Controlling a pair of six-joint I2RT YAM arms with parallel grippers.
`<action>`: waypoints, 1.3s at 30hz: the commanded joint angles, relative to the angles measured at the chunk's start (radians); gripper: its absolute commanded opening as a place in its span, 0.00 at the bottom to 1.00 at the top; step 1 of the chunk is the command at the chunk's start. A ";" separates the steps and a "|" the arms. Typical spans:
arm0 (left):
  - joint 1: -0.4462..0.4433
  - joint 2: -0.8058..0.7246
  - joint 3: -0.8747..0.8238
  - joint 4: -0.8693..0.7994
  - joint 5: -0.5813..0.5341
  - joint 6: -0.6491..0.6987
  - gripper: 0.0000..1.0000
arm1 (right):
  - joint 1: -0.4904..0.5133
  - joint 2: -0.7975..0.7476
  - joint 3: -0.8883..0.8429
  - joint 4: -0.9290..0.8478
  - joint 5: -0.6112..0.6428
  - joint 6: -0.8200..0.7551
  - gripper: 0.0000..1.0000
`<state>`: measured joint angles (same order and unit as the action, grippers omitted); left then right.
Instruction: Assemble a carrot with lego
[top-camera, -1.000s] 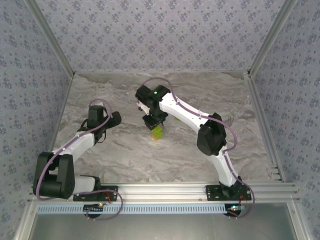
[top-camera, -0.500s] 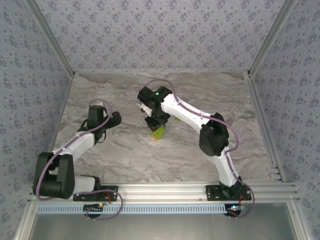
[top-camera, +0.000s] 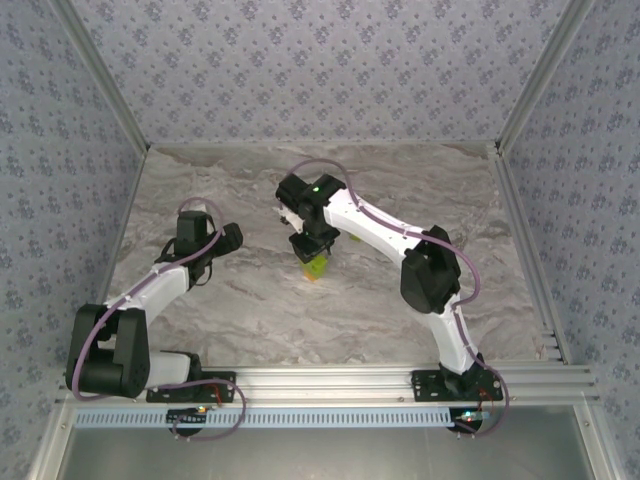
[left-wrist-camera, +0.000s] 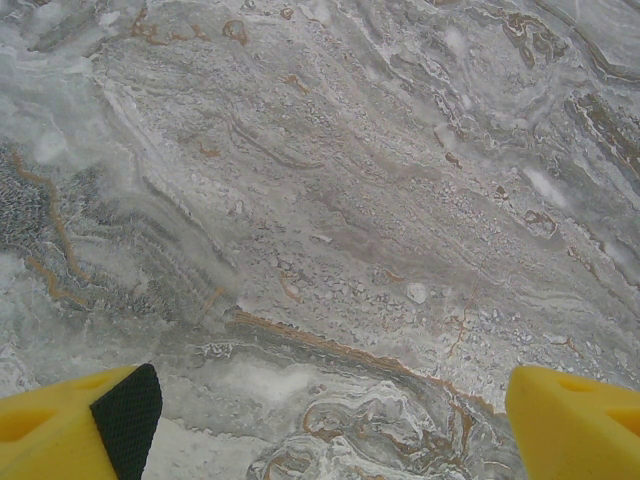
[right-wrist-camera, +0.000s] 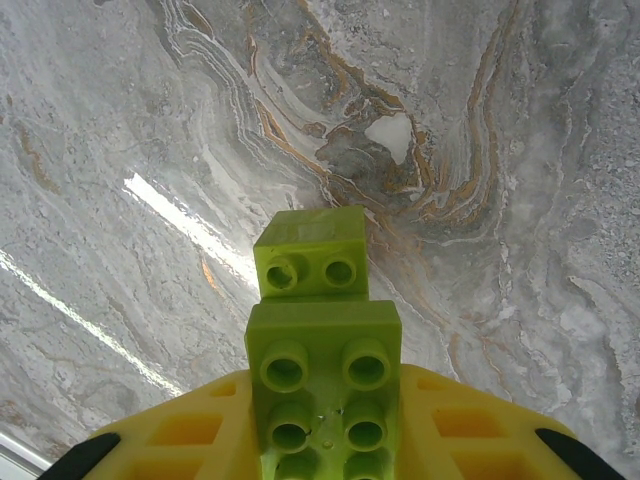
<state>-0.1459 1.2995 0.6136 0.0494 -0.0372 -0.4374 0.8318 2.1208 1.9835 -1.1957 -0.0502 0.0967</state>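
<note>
Seen from above, two white robot arms stood on a grey marbled table (top-camera: 400, 180) enclosed by patterned walls. The right arm reached in to the middle of the table, and its right claw (top-camera: 316, 257) pointed down over the carrot (top-camera: 316, 267), a small stack of lime-green pieces with a sliver of orange brick (top-camera: 313, 277) showing at its near end.

In the right wrist view, the right claw (right-wrist-camera: 325, 435) was pinching the green bricks (right-wrist-camera: 322, 370) between its yellow fingers (right-wrist-camera: 190, 435). A wider studded brick sat in the grip and a narrower two-stud brick (right-wrist-camera: 310, 255) stuck out beyond it, over the table (right-wrist-camera: 150, 120). Whether the stack was touching the table or held just above it could not be told.

The left arm was folded at the left side, well apart from the carrot. Its left claw (top-camera: 232, 238) faced the middle, and the left wrist view showed the left claw (left-wrist-camera: 330, 420) spread wide, with bare table (left-wrist-camera: 350, 200) between its fingertips (left-wrist-camera: 570, 420).

The step in hand appeared to be seating or steadying the green top on the orange base, with the build close to finished. The next move would probably call for a straight, firm press so the studs lock, then a gentle release so the small stack does not tip or come away with the fingers.
</note>
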 joint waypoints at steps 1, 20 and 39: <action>0.003 -0.008 0.005 0.012 0.016 0.012 0.91 | 0.003 -0.009 -0.010 -0.004 -0.016 -0.008 0.33; 0.003 -0.008 0.005 0.012 0.016 0.010 0.91 | 0.010 0.024 0.006 -0.031 -0.026 -0.034 0.33; 0.003 -0.005 0.005 0.013 0.016 0.011 0.91 | 0.011 0.063 -0.082 0.021 -0.006 0.095 0.34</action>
<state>-0.1459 1.2995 0.6136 0.0494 -0.0372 -0.4374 0.8444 2.1147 1.9568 -1.1660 -0.0486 0.1371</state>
